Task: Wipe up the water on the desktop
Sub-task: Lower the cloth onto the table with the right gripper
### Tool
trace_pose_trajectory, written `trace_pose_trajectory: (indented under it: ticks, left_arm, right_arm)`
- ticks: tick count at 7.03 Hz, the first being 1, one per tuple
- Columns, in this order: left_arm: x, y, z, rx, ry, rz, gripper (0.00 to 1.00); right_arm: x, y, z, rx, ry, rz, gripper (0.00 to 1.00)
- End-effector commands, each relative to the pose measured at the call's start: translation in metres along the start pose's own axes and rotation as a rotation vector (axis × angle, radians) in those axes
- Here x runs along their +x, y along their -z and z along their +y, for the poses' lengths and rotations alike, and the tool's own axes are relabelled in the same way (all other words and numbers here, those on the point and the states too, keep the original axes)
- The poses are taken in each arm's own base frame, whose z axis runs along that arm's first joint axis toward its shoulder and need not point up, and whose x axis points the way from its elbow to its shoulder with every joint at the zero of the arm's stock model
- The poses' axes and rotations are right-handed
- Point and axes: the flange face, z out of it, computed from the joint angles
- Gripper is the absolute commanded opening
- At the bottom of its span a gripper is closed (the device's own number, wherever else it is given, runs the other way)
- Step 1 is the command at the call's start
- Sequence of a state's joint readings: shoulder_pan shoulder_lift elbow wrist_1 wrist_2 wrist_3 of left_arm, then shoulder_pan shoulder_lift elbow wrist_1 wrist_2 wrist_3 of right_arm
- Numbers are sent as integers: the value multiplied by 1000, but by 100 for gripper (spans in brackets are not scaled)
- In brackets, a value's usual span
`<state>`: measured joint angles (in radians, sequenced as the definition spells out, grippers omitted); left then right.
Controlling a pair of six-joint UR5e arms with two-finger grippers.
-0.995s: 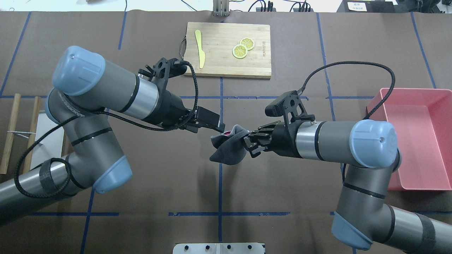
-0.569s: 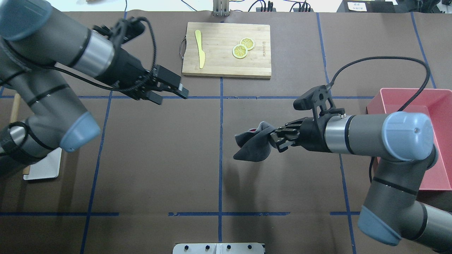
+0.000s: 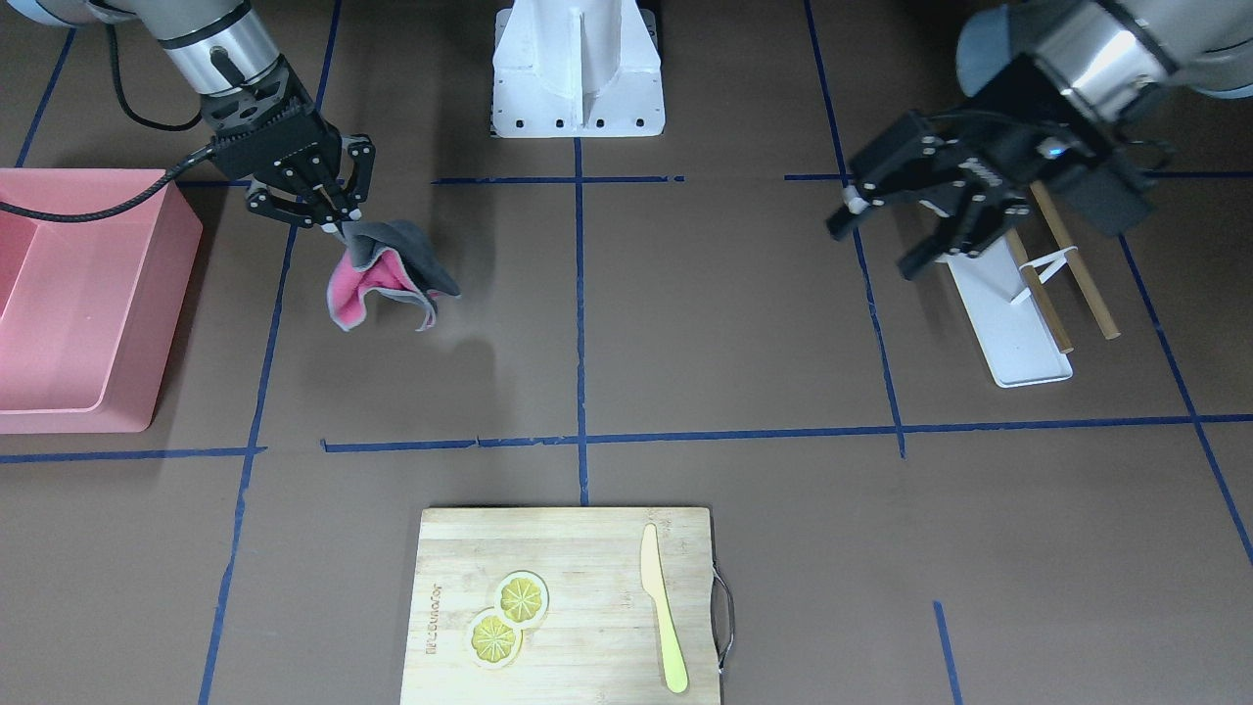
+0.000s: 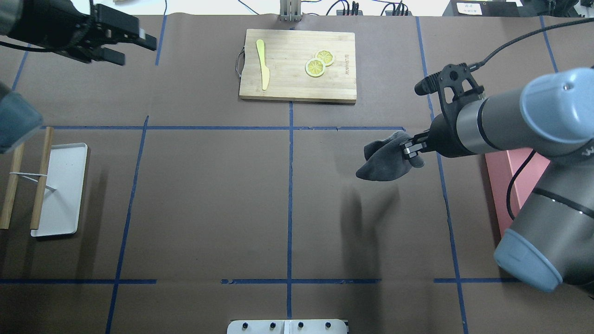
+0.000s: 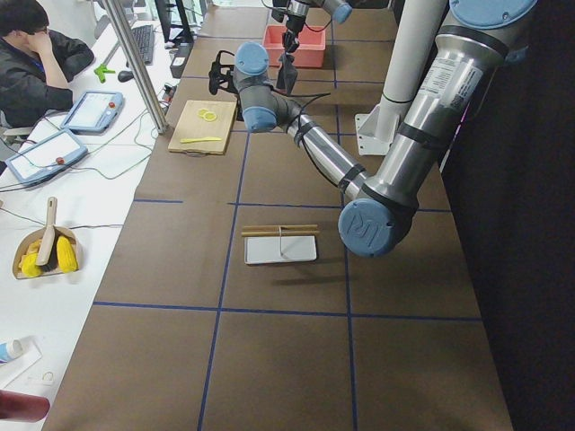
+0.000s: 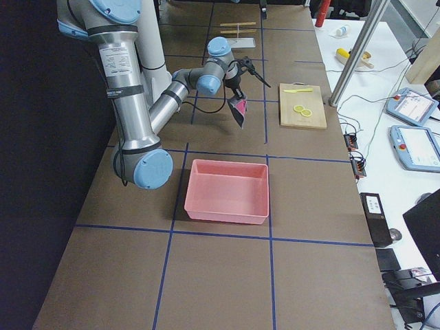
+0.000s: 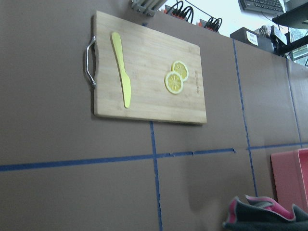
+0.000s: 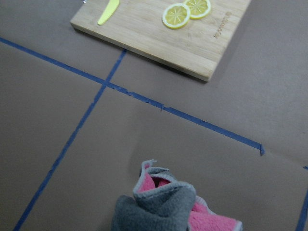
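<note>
The desktop (image 4: 209, 195) is a dark-brown surface with blue tape lines; I see no water on it. My right gripper (image 4: 409, 148) is shut on a grey and pink cloth (image 4: 385, 160) and holds it in the air above the desktop's right half. In the front view the right gripper (image 3: 331, 223) has the cloth (image 3: 387, 274) hanging below it. The cloth also shows in the right wrist view (image 8: 168, 207) and the left wrist view (image 7: 264, 216). My left gripper (image 4: 134, 51) is open and empty, raised at the far left; it also shows in the front view (image 3: 874, 247).
A pink bin (image 3: 78, 294) stands at the right end, just beyond the right arm. A wooden cutting board (image 4: 297, 65) with a yellow knife (image 4: 263, 65) and lemon slices (image 4: 319, 62) lies at the far middle. A white tray (image 4: 60, 185) with wooden sticks lies at the left.
The left gripper has drawn away from the cloth, up and to the far left corner. The right gripper has carried the cloth to the right, toward the pink bin.
</note>
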<state>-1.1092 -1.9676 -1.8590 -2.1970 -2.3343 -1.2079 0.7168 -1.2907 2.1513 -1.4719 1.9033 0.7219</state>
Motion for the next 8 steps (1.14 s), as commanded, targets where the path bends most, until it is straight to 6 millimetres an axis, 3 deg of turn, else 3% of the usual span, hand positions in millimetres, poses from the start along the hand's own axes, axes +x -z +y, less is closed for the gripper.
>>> trace_pose_trajectory:
  ticks: [1,3,4,6,8]
  left_arm:
    - [-40,34,-15,125,-123,-177,100]
    - [-67,61,3,102,-232,-423,100]
    - [-91,69,13,64,-288,-471,100]
    - [-128,91,14,52,-309,-523,100]
    - [-149,104,17,39,-321,-552,100]
  right_arm:
    - [-4,9,-17,-129,-20,95,0]
    - [-4,-10,-4,-241,9,132,0]
    - [-11,-21,8,-315,39,133,0]
    - [-22,-64,20,-418,46,118,0]
    - [-24,-107,26,-454,73,76,0]
